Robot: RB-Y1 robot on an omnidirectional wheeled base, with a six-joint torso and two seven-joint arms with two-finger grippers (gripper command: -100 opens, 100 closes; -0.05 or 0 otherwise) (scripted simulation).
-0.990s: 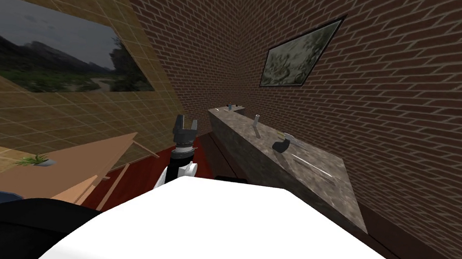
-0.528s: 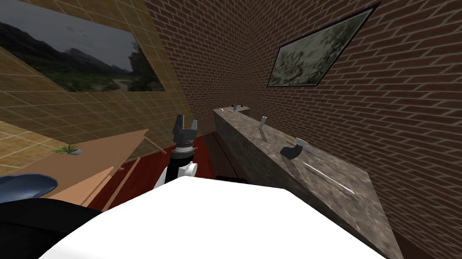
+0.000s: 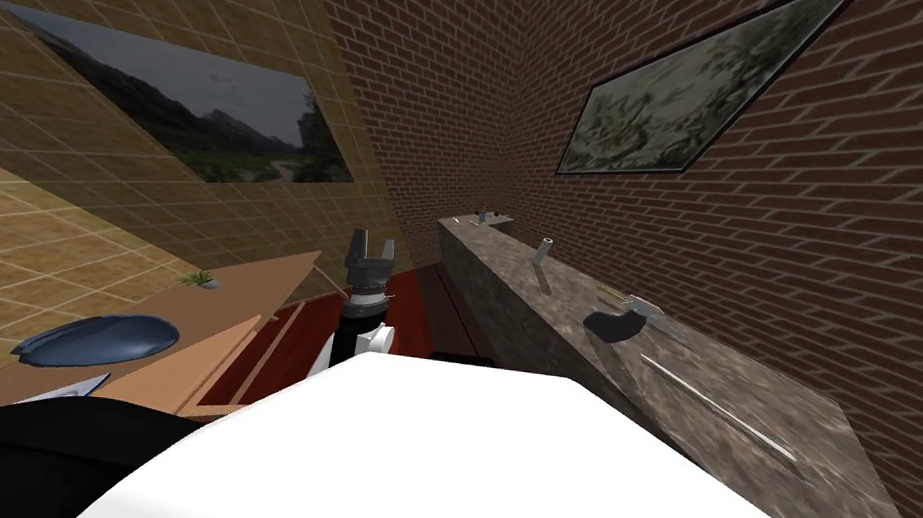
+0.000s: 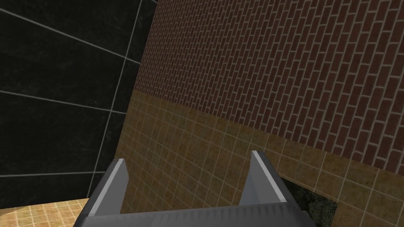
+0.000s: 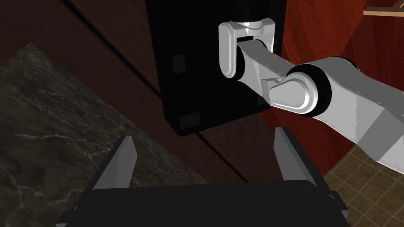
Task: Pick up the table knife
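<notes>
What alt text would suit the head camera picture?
A long thin table knife lies on a mottled stone counter along the brick wall at right, with a dark object and a small grey cylinder farther along it. The left gripper, fingers open, points up at centre; a wooden table with a blue bowl stands left.

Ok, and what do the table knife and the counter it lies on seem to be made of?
The table knife looks like metal: a thin, pale grey sliver with a light sheen, though it is too small to tell handle from blade. The counter looks like smooth stone, perhaps marble or granite: mottled grey-brown with pale veins, clearest in the right wrist view.
</notes>
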